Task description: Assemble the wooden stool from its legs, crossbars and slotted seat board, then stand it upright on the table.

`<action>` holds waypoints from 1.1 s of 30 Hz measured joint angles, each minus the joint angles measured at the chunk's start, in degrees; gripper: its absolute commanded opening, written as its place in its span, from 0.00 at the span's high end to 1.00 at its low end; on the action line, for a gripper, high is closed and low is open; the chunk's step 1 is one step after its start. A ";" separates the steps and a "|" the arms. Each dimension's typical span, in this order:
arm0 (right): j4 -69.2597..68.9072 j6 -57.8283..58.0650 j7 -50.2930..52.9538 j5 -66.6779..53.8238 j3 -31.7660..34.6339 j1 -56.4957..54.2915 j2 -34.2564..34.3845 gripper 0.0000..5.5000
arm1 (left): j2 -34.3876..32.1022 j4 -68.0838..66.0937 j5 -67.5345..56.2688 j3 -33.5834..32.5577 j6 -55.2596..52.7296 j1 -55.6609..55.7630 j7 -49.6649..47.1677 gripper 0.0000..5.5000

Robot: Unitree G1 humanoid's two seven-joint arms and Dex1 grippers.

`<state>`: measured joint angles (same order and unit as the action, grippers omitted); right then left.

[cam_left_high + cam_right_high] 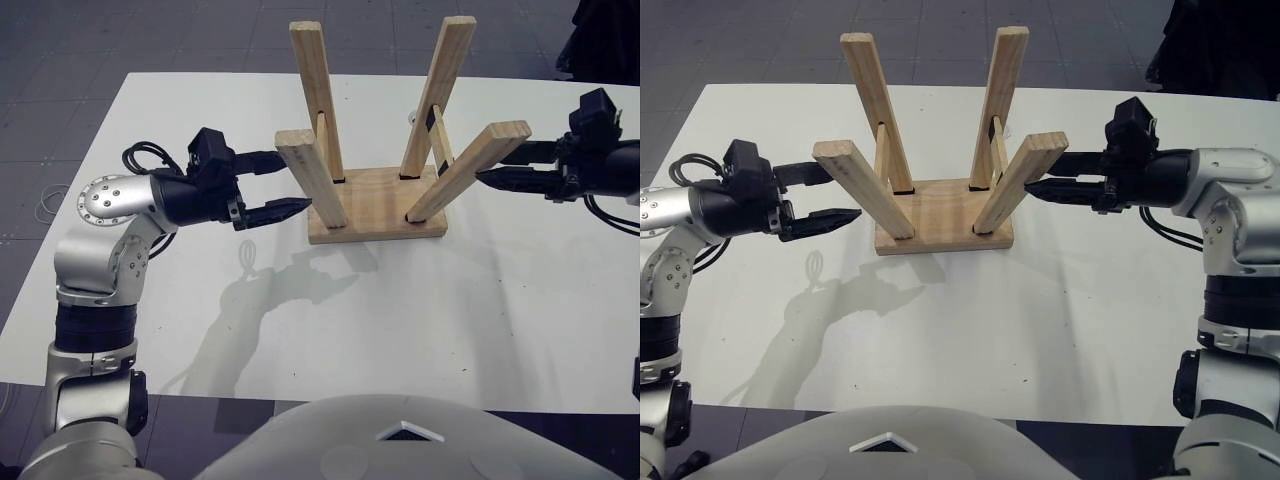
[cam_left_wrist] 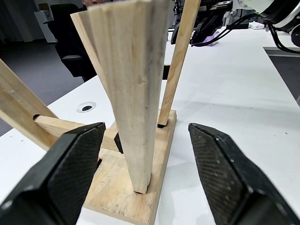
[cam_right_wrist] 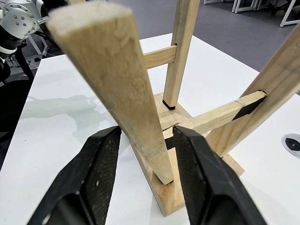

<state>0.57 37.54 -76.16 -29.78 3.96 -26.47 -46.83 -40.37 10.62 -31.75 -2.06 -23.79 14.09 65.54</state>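
Left gripper (image 1: 297,182): jaws spread wide, holding nothing. It sits level at the near-left leg (image 1: 312,185), with the tips just short of the wood. In the left wrist view the leg stands centred in the gap and clear of both pads (image 2: 220,178).
Right gripper (image 1: 1040,172): released, empty. The fingers lie on either side of the near-right leg (image 1: 1018,185), high on its length and closer in than on the left. Contact cannot be told.
Stool (image 1: 940,200): upside down mid-table. The seat board (image 1: 380,200) lies flat on the table (image 1: 450,320), and all four legs splay upward from their slots. The far legs (image 1: 318,90) are untouched.
Crossbars: one spans the left pair (image 3: 161,55); another runs into the near-right leg (image 3: 225,115). The joints look seated, though how deep they sit is hidden.
Step in hand (judgement): grip the two near legs, then turn the stool over onto its feet.
Method: advance the left gripper until the leg is well inside the pads. Close both sides together so the frame is not pushed sideways.
Grip height: lower, nearer the board, should lever the slots less.
Risk: the legs are angled, so flat pads may bite on an edge and slip. A leg may also pull out of its slot on lifting.
Check: raise slightly and watch that the board comes up level before rotating.
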 measured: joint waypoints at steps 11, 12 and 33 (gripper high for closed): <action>2.07 -1.91 -1.29 -1.87 -1.73 -2.05 2.40 0.63 | 0.87 -3.12 -3.15 0.94 -2.23 6.35 2.78 0.40; 3.50 -3.02 -1.93 -1.92 -1.77 -2.62 3.32 0.63 | 1.24 -3.72 -3.39 0.99 -2.14 6.92 3.17 0.40; -3.04 -0.88 -5.45 -9.66 -2.08 1.43 5.35 0.63 | 2.70 -9.24 -6.18 1.04 -1.52 8.32 10.17 0.40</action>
<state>-2.47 36.66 -81.61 -39.44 1.88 -25.04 -41.48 -37.66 1.38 -37.93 -1.02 -25.31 22.40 75.71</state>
